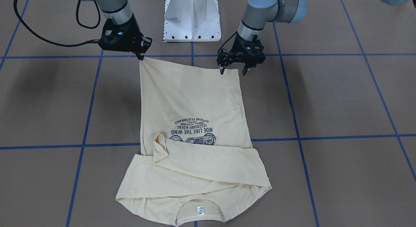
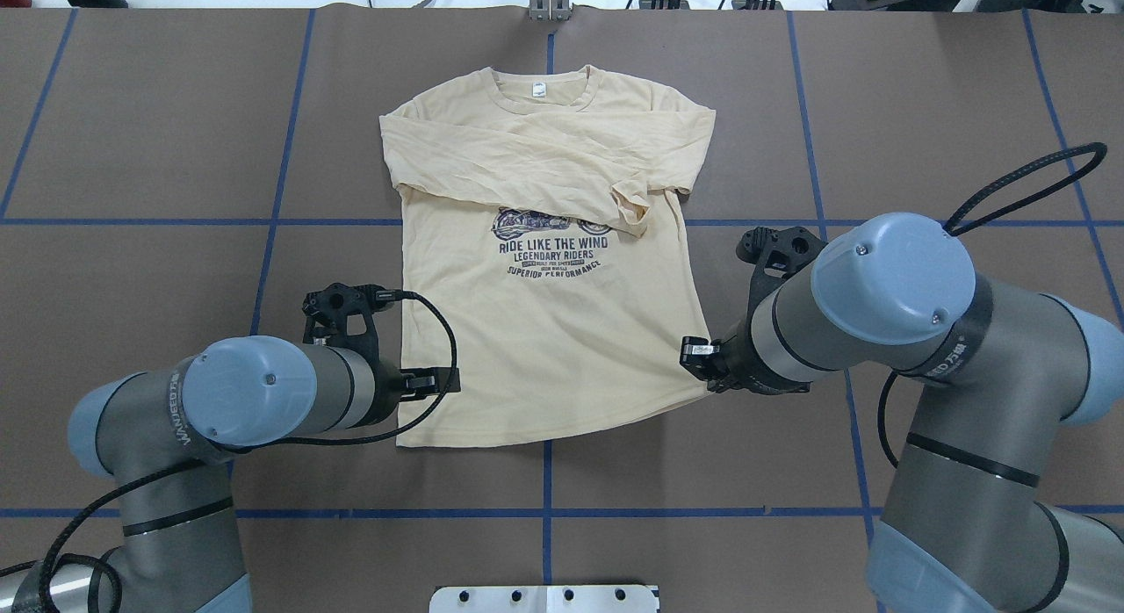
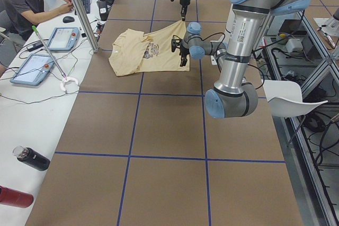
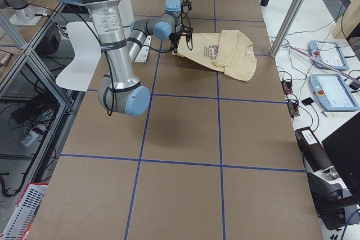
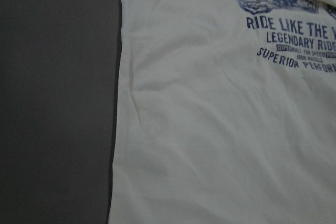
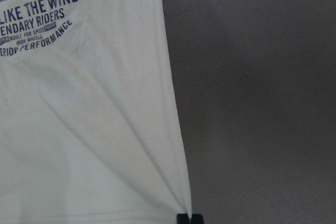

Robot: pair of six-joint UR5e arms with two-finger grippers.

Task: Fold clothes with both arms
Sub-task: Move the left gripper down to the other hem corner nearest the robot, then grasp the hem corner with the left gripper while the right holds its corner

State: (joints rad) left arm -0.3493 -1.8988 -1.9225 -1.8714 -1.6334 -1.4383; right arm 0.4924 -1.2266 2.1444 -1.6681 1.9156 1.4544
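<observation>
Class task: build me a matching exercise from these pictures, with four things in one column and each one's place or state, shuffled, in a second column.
Things
1 right pincer
2 left pincer
3 neck tag
4 sleeve

Place or state
A folded across the chest of the T-shirt
B shut on a hem corner
C open at the other hem corner
D white, inside the collar

Pairs: 1-B, 2-C, 3-D, 4-A

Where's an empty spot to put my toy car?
Bare brown table lies on both sides of the cream-yellow long-sleeved T-shirt, beyond the blue tape lines. Crowded: the hem corners, where the right black claw gripper pinches and the left black claw gripper stands open.
</observation>
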